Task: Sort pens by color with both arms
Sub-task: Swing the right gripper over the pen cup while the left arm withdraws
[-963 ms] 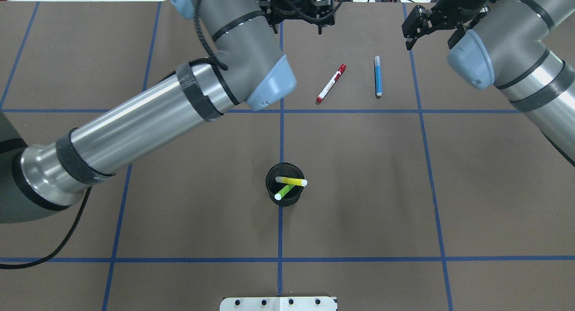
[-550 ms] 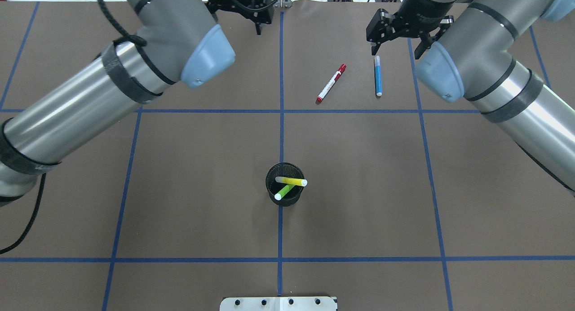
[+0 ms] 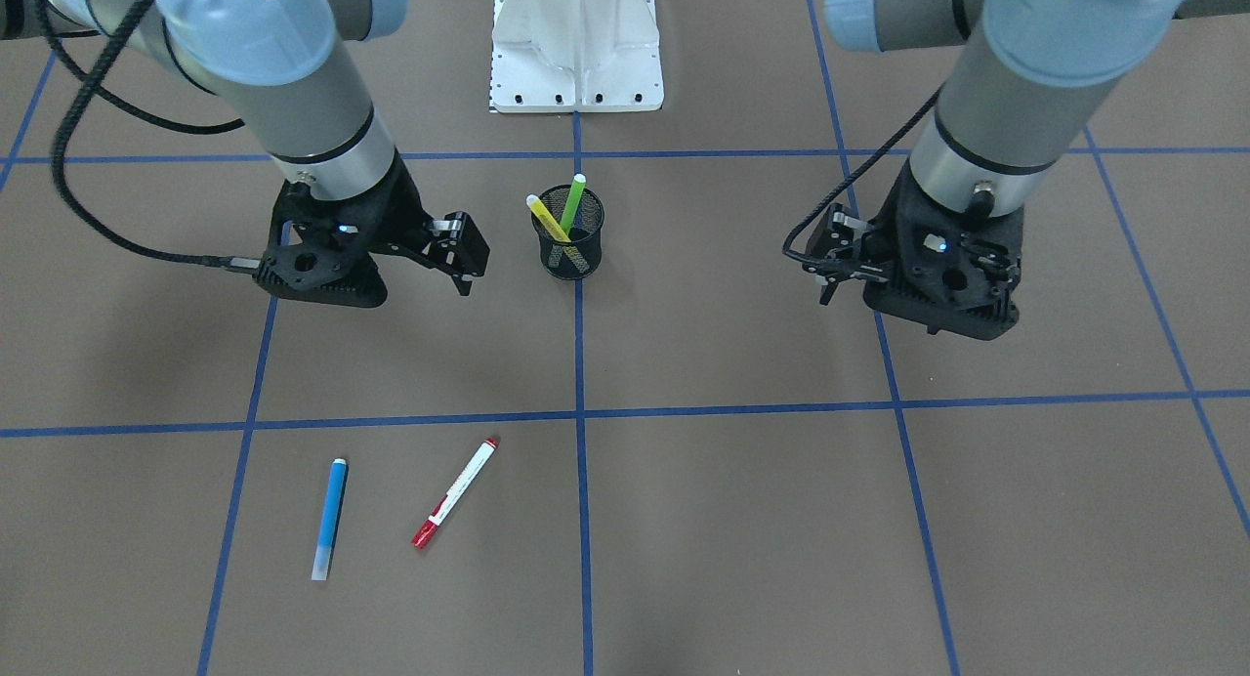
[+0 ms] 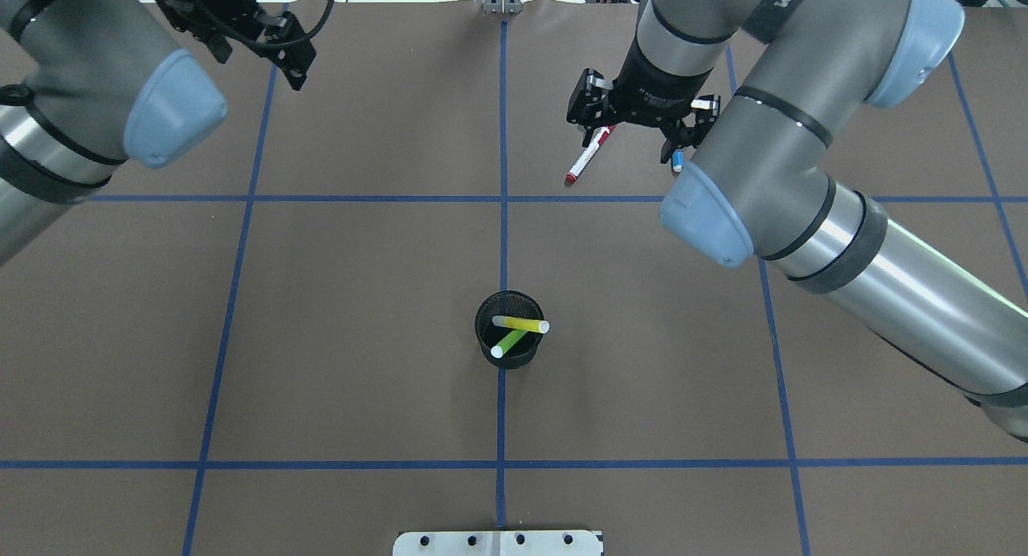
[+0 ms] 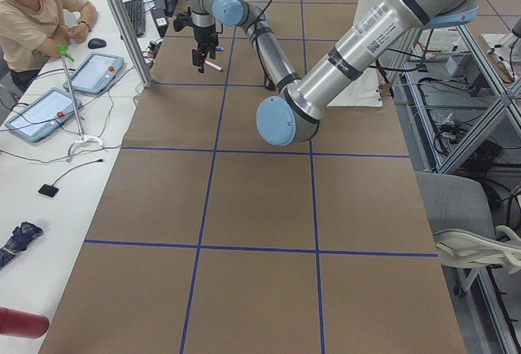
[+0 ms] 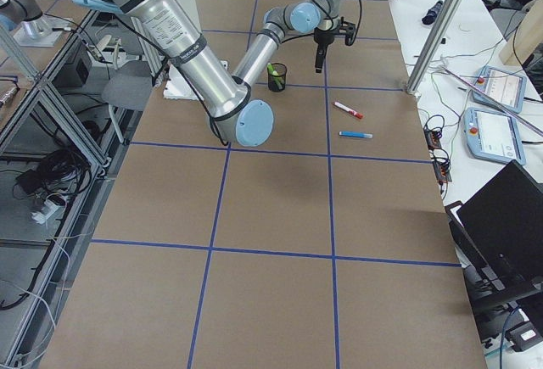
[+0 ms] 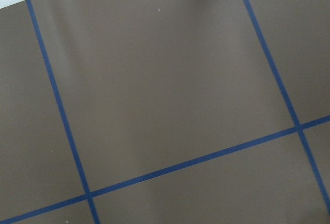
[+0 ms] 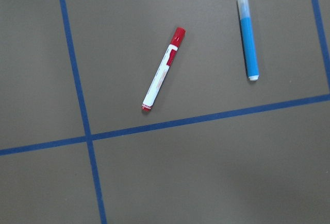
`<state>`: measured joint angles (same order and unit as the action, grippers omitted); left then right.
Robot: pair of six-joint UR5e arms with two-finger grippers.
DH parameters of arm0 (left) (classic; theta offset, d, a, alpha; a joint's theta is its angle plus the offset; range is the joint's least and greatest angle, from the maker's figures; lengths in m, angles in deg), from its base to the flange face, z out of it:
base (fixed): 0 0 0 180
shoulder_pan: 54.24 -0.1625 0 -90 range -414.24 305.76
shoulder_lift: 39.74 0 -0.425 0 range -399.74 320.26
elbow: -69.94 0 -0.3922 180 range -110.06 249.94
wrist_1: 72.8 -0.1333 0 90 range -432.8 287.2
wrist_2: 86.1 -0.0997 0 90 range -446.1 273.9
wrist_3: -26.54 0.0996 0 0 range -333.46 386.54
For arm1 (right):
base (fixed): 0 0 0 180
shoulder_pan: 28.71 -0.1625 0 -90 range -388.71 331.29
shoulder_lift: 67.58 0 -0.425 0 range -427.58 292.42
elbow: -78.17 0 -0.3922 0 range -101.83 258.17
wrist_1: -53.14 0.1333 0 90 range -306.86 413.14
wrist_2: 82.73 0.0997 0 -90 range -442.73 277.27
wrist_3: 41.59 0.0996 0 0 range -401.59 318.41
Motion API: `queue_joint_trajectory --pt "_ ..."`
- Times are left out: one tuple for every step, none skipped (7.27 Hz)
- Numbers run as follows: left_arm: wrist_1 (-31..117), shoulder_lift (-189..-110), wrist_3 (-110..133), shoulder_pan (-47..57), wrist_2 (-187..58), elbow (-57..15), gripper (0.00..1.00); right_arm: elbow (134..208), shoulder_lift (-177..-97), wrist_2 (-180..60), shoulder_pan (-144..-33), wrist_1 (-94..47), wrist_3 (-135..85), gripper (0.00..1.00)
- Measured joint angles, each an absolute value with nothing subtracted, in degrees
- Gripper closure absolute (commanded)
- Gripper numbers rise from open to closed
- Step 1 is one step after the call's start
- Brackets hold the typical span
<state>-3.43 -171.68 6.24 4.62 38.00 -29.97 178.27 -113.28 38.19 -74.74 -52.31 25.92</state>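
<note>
Overhead exterior view: right black two-finger gripper (image 4: 640, 122) hangs wide open, empty, above the red-capped white pen (image 4: 584, 161); left gripper (image 3: 830, 266) is also wide open, empty.

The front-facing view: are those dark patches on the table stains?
Shadows, not stains: in the front-facing view soft dark patches on the table lie beneath the right gripper and left gripper; the right wrist view shows the red-capped pen sharp.
</note>
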Motion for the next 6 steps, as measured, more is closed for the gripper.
queue_joint_trajectory --pt "-3.2 -169.3 8.8 5.2 38.8 -31.0 0.01 178.6 -112.9 35.5 -71.4 -52.4 28.8 0.01" --pt "-3.0 -168.2 9.8 5.3 39.1 -31.3 0.01 179.2 -112.9 31.9 -67.8 -52.5 30.5 0.01" --pt "-3.0 -167.8 10.0 5.4 39.2 -31.4 0.00 179.7 -113.0 28.6 -64.5 -52.7 30.8 0.01" --pt "-2.9 -167.6 9.9 5.4 39.2 -31.5 0.00 180.0 -113.1 26.3 -61.8 -52.9 30.2 0.01" --pt "-2.9 -167.5 9.8 5.4 39.2 -31.5 0.00 180.2 -112.9 25.4 -59.9 -54.0 29.5 0.03" --pt "-2.9 -167.4 9.8 5.4 39.2 -31.6 0.00 180.5 -111.9 25.8 -58.6 -56.4 30.2 0.05"
